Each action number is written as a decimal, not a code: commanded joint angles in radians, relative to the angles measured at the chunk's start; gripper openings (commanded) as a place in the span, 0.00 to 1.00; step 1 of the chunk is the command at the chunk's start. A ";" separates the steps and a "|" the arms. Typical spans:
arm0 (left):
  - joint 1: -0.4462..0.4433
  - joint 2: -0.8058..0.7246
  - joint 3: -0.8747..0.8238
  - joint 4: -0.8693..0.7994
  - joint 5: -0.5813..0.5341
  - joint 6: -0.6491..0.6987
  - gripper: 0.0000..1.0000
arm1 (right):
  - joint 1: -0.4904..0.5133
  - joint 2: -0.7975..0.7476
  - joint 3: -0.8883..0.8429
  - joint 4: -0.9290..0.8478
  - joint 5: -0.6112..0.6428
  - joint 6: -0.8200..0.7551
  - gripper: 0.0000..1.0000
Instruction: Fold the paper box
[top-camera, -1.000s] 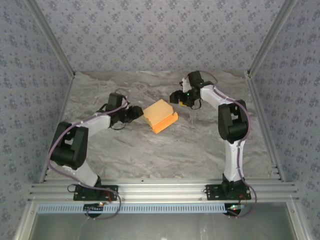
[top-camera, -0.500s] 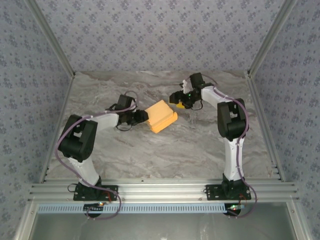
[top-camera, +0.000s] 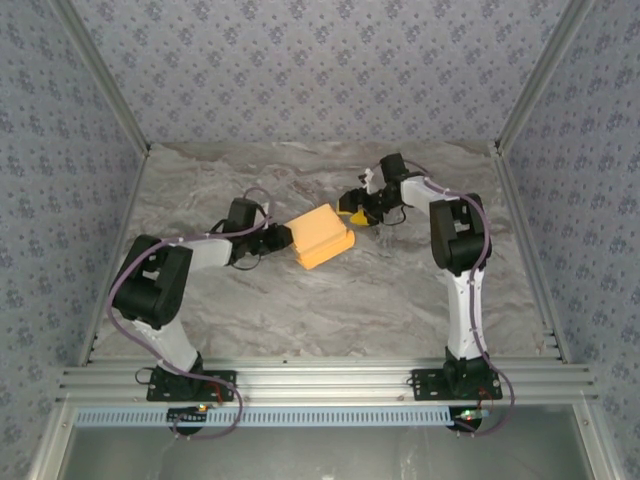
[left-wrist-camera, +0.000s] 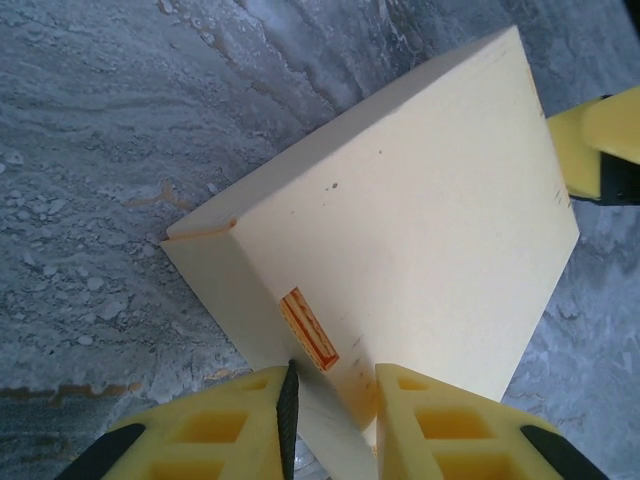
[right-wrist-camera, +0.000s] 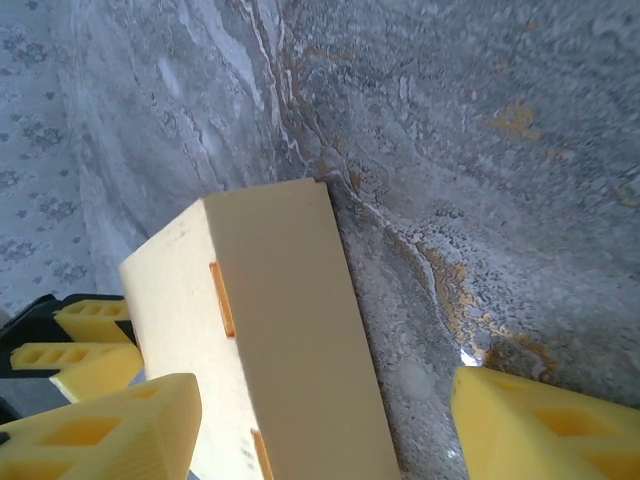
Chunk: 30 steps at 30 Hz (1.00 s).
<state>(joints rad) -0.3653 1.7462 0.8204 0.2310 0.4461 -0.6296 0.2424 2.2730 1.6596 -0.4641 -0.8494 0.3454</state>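
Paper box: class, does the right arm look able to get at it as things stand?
Probably yes: the open right gripper is already at the box's far edge, with nothing between them.

Soft, even light leaves only faint shadows on the worktop (top-camera: 330, 300). Both wrist views render the paper box (left-wrist-camera: 400, 200) washed-out pale (it looks orange from above).

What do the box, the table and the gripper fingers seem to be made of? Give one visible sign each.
Box: thin card, it seems, matte pale yellow, with sharp creases and a slotted tab.
Table: grey marble look with veins, though it may only be a printed film.
Fingers: yellow plastic, probably moulded or printed, with hollow cells.
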 joint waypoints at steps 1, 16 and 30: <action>0.033 0.022 -0.092 -0.011 0.008 -0.005 0.24 | 0.002 0.016 0.020 -0.005 -0.074 0.023 0.70; 0.113 0.022 -0.237 0.230 0.107 -0.066 0.20 | -0.006 -0.059 -0.202 0.265 -0.189 0.169 0.73; 0.117 0.041 -0.207 0.193 0.131 -0.064 0.20 | 0.040 -0.104 -0.193 0.261 -0.196 0.171 0.77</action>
<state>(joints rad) -0.2489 1.7691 0.6136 0.5289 0.5941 -0.7002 0.2810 2.2173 1.4708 -0.2085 -1.0439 0.4904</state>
